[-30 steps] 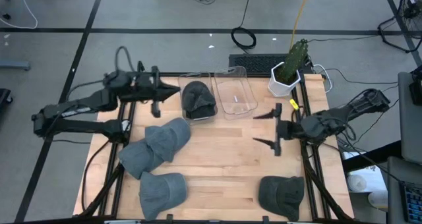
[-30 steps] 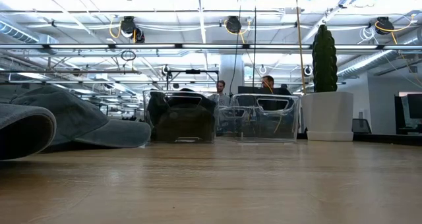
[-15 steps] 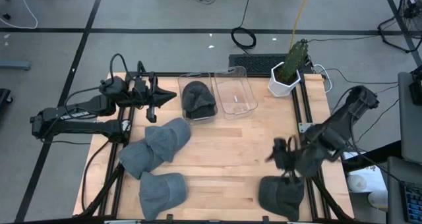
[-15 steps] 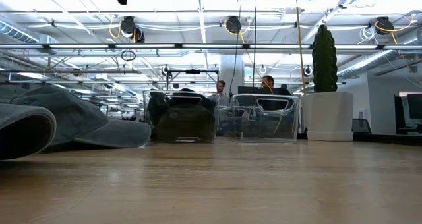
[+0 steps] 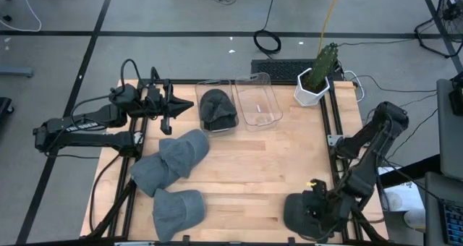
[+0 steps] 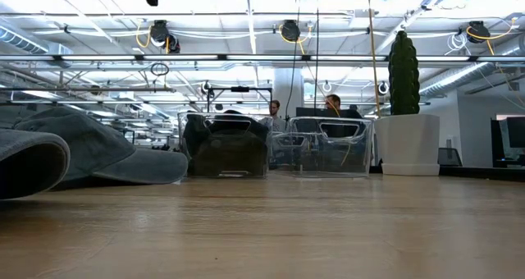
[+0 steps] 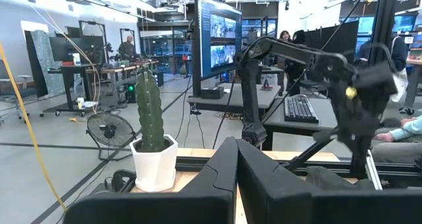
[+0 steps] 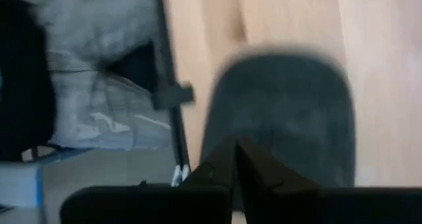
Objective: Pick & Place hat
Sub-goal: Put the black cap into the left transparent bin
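Right end effector (image 5: 316, 211) over the dark fabric cap (image 5: 300, 215), near-right desk corner.
Fingers pressed together, holding nothing; four more caps: three grey at left, one in the two clear bins' left tub.

The wooden table (image 5: 246, 166) stands on a grey floor (image 5: 181, 14). Behind the table are desks, a big screen (image 7: 221, 43) and bright ceiling lights (image 6: 246, 0).

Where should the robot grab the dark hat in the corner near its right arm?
Probably the dark hat's soft rounded crown, pinched from straight above: it lies flat on the table, and the right gripper is already over it.
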### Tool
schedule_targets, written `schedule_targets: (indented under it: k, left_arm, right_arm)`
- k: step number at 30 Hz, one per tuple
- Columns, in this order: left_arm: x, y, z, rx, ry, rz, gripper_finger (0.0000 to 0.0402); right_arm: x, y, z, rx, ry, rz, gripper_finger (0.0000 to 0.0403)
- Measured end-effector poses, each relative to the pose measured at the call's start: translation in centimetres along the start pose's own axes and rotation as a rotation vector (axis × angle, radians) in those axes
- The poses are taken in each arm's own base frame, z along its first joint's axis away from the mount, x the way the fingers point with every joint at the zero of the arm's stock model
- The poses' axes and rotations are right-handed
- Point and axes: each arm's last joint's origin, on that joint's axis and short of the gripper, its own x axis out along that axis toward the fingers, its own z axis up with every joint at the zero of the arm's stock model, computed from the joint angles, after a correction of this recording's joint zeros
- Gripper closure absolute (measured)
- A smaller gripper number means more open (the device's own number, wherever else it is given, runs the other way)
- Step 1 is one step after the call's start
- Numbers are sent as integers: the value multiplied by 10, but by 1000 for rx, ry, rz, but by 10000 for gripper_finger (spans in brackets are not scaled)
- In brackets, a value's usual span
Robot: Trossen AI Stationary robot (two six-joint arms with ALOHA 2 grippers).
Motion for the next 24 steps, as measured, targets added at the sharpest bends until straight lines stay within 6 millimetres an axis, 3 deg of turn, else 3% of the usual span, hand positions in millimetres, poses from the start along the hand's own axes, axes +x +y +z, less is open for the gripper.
schedule_targets:
  k: [6, 11, 18, 24]
  left_arm:
    - [0, 0, 0, 0, 0, 0, 394]
    - [0, 0, 0, 0, 0, 0, 394]
    - [0, 0, 0, 0, 0, 0, 394]
    - [0, 0, 0, 0, 0, 0, 394]
  right_arm:
    - [50, -8, -22, 293, 232, -80, 403]
    - [77, -8, -34, 383, 392, -124, 403]
    - [101, -26, -30, 339, 282, -245, 403]
    - [103, -43, -9, 219, 110, -307, 403]
